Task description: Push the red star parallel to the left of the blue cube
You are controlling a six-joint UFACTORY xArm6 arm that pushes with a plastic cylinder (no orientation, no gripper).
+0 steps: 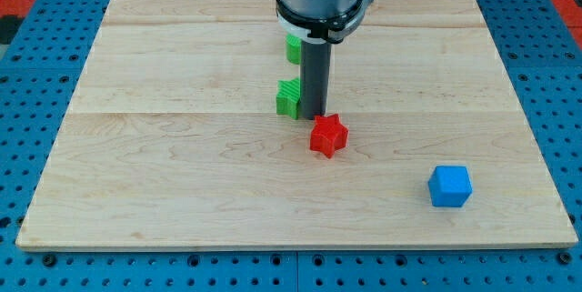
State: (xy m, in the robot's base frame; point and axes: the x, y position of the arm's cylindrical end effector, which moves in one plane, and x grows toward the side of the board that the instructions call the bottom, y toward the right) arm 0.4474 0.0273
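Observation:
The red star lies near the board's middle. The blue cube sits toward the view's lower right, well to the right of the star and a little lower. My tip stands just above and slightly left of the red star, close to touching its upper edge. The dark rod rises from there to the arm's grey body at the view's top.
A green block sits right beside the rod on its left. Another green block is partly hidden behind the rod, higher up. The wooden board lies on a blue perforated table.

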